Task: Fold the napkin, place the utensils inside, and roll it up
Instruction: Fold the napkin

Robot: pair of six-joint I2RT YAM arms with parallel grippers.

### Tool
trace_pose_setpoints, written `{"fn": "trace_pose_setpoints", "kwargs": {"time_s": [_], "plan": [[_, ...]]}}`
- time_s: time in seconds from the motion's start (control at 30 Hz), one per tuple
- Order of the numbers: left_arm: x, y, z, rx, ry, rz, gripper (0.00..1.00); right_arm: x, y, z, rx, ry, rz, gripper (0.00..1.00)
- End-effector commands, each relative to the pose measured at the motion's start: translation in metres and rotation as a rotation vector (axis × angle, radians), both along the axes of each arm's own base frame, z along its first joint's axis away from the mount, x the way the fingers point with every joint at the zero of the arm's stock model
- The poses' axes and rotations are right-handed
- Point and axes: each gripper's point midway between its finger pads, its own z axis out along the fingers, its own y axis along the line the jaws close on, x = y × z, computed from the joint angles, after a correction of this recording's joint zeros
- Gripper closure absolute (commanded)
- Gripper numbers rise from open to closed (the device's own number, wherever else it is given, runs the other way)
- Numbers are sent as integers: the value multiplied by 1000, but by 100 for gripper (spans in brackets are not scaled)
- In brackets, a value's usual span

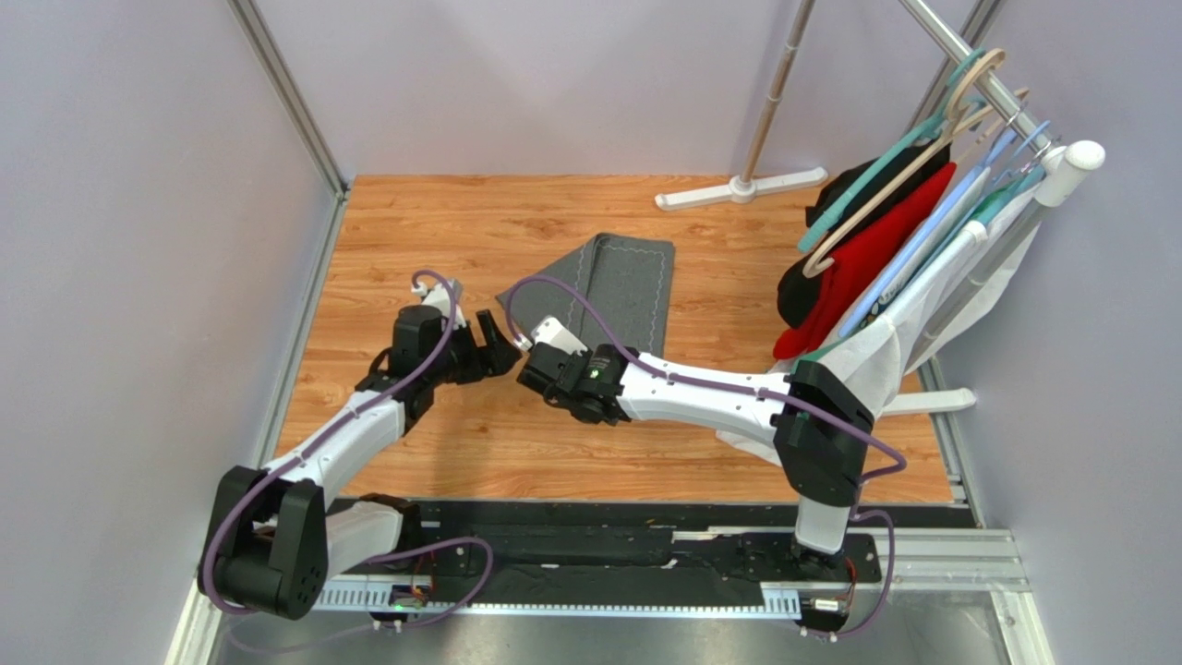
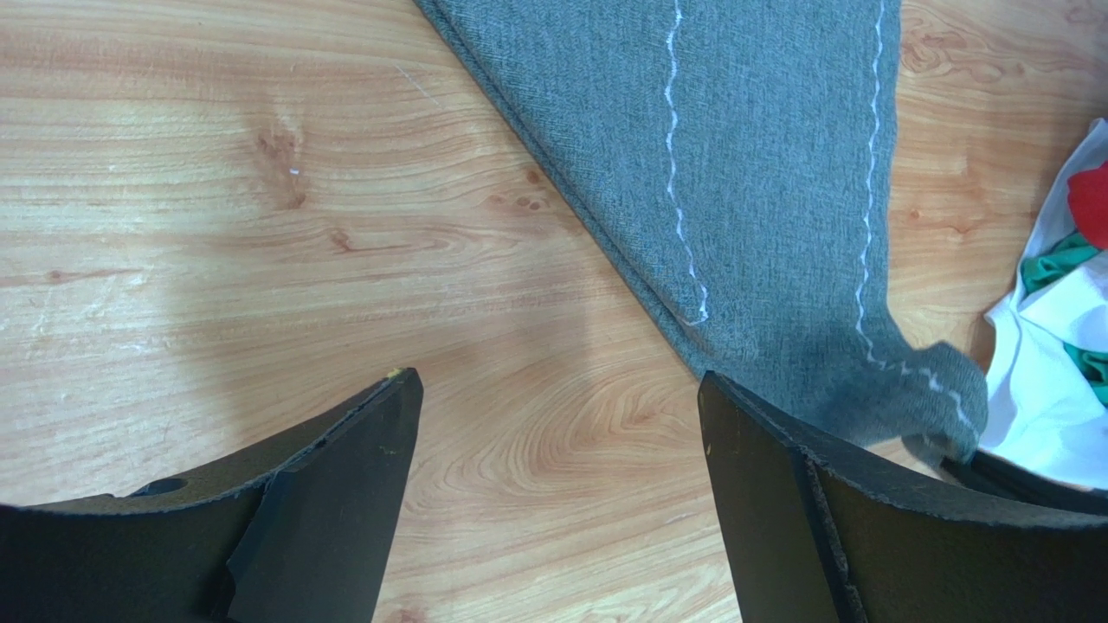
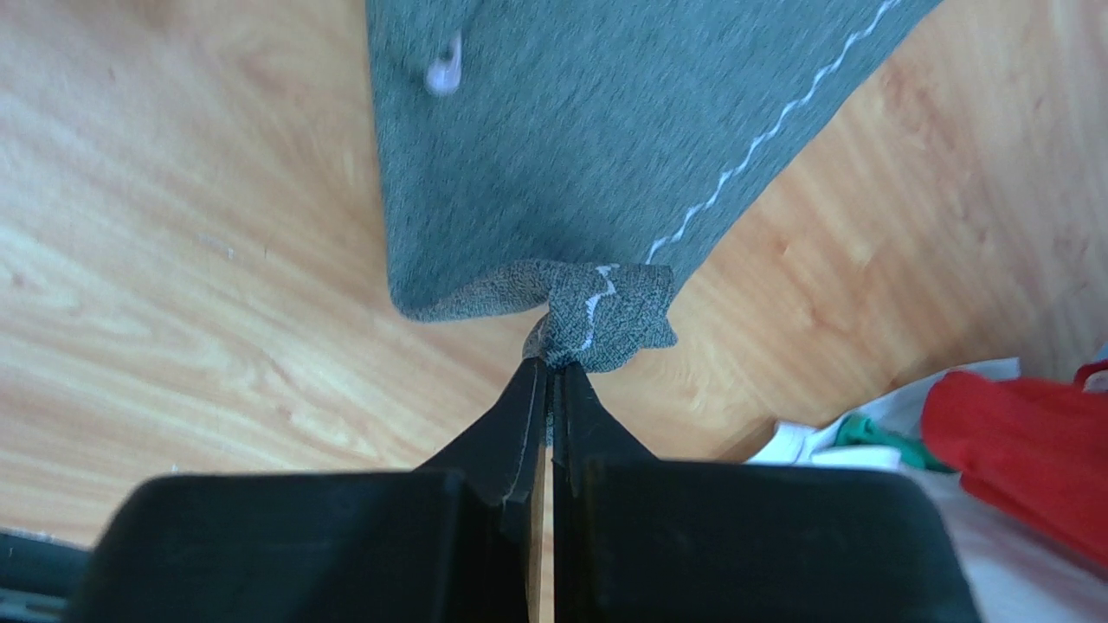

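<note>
**A robot test cell in a lab**

Grey panels (image 1: pixel 139 208) held in aluminium posts (image 1: pixel 292 97) close in a wood-grain bench (image 1: pixel 416 222). Two robot arms (image 1: pixel 694 388) are bolted to a black rail (image 1: pixel 652 554) behind the right hand (image 1: pixel 532 363), at the bench's near edge. Beyond that hand, to its right, a clothes rack (image 1: pixel 957 49) carries garments (image 1: pixel 874 263) on hangers (image 1: pixel 888 173).

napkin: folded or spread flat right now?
Folded. The napkin lies as an uneven, slant-sided shape, and the left wrist view shows two layered edges with offset stitch lines. The right gripper pinches one corner.
</note>
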Motion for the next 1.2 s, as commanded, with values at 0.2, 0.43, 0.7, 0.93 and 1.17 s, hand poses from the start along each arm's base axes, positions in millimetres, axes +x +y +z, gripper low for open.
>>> {"fn": "trace_pose_setpoints", "kwargs": {"time_s": [0.2,0.43,0.7,0.93,1.17], "plan": [[4,5,8,-24,-38,13,12,54,52,46,111,-230,121,100],[5,11,5,-18,-31,28,12,72,77,60,176,-299,156,100],[4,15,1,-12,-24,38,12,98,100,71,204,-354,186,100],[5,18,-2,-10,-17,48,12,111,108,83,223,-385,198,100],[6,20,-5,-11,-9,52,12,117,114,95,240,-412,208,100]]}}
